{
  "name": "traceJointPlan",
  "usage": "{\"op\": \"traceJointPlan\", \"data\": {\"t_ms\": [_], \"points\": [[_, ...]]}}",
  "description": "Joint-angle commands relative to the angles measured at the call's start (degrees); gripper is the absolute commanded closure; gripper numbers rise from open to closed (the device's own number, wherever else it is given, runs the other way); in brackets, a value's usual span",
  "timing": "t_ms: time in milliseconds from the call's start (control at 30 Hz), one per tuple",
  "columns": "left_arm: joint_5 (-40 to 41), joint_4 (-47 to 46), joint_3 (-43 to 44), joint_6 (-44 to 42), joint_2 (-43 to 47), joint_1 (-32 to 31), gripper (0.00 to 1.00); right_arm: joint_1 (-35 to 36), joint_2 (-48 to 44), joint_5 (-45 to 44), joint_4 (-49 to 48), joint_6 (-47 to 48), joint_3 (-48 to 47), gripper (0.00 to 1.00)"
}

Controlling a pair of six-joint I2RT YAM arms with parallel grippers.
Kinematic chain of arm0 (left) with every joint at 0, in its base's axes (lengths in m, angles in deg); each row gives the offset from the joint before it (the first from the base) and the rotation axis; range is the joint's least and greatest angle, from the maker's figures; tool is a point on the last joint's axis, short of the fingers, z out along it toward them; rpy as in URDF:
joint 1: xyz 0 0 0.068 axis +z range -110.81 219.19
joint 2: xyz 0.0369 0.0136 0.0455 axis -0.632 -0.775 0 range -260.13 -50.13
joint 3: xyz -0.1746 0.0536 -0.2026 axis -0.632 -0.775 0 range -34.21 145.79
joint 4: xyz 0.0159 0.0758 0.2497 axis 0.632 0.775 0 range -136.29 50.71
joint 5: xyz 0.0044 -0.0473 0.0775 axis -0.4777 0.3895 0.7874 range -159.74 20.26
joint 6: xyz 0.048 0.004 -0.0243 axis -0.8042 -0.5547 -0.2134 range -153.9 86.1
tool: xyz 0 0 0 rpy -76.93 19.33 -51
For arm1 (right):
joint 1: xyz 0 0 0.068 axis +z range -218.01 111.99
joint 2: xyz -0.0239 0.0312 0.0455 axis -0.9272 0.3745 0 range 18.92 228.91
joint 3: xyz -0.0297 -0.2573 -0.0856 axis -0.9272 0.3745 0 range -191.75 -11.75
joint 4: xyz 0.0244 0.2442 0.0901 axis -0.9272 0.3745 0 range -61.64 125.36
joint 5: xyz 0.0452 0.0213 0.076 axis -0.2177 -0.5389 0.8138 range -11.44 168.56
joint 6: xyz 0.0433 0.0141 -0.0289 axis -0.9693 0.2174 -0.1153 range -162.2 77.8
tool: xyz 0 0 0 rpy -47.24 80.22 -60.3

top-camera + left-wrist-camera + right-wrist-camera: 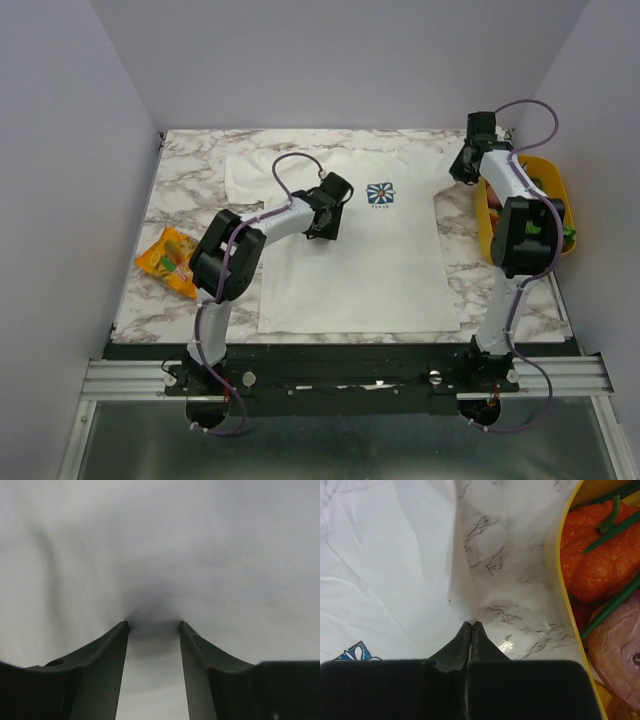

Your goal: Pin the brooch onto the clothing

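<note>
The white T-shirt (pixel 350 270) lies flat on the marble table, its blue square flower print (pixel 380 193) on the chest. My left gripper (pixel 325 225) is on the shirt just left of the print. In the left wrist view it (pixel 153 625) is open, tips pressed into bare white fabric (pixel 160 540), with nothing between the jaws. My right gripper (pixel 458 176) is at the shirt's right sleeve. In the right wrist view it (pixel 471 623) is shut on the sleeve's edge (pixel 385 570), which rises to the tips. The brooch is out of view.
A yellow bowl (pixel 553 170) of toy vegetables stands at the right edge; its rim (pixel 557 580) and an orange pumpkin (pixel 590 555) are close to my right gripper. An orange packet (pixel 170 258) lies at the table's left. Walls enclose the table.
</note>
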Motion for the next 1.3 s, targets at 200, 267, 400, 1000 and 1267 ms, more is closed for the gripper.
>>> {"op": "traceJointPlan", "data": {"t_ms": [200,267,400,1000,1267], "points": [[1.76,3.72,-4.86,-0.13,1.93,-0.38,0.45,-1.14,-9.02,8.3,-11.47,-0.44,9.93,0.0],[2.2,3.28,-5.12,0.14,3.07,-0.38,0.44,-1.14,-11.22,10.05,-13.24,0.87,11.25,0.0],[0.54,2.76,-5.47,0.49,5.88,-0.3,0.44,1.83,-13.33,9.8,-11.67,5.0,10.55,0.0],[-7.9,-5.06,-22.25,5.32,18.37,-1.17,0.72,27.6,-26.25,3.03,0.12,4.31,41.48,0.91],[-9.14,-5.86,-23.75,6.55,15.82,-2.67,1.0,30.14,-24.42,1.8,6.97,2.72,44.57,0.99]]}}
